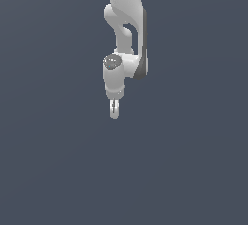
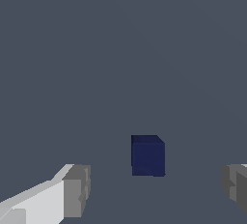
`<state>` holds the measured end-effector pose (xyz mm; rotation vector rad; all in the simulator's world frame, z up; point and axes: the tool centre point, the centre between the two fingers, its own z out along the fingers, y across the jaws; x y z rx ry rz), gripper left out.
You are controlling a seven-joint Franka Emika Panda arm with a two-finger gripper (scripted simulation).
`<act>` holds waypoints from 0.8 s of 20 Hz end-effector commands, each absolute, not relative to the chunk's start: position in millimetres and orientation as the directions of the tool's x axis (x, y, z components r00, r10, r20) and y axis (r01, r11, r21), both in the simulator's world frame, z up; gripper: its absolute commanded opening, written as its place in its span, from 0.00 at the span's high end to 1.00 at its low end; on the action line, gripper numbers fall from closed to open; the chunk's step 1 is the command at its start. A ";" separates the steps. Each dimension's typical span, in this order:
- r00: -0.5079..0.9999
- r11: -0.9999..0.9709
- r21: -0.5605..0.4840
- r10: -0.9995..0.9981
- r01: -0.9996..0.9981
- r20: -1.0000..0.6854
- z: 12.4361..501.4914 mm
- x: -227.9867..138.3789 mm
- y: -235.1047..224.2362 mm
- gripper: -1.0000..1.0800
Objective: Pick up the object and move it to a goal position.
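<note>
Wrist view: pincer [image 2: 154, 189] spread wide, holding nothing; navy block [image 2: 147, 155] sits on the grey worktop [image 2: 120, 49] between the two pads [image 2: 76, 189], apart from both, slightly nearer one pad than the other. Exterior view: arm hangs from far side, pincer [image 1: 114, 112] pointing down, block not visible there. Risks, imo: off-centre closing shoves the block sideways; closing too high clips only its top edge & it slips; descending too far jams tips into worktop

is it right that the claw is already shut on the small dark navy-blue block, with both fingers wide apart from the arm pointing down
Not right. The claw is open, not shut on the small dark navy-blue block. The wrist view shows the block lying free between the two grey fingertips, touching neither. The white arm does point down.
</note>
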<state>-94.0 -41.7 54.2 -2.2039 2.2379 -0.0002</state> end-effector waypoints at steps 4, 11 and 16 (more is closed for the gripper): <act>-0.018 0.018 0.000 -1.000 -1.000 0.000 30.3 -95.1 -42.0 0.04; -0.020 0.020 0.000 -1.000 -1.000 0.000 13.2 -95.0 -41.7 0.04; -0.020 0.020 0.000 -1.000 -1.000 0.000 13.0 -95.0 -41.7 1.00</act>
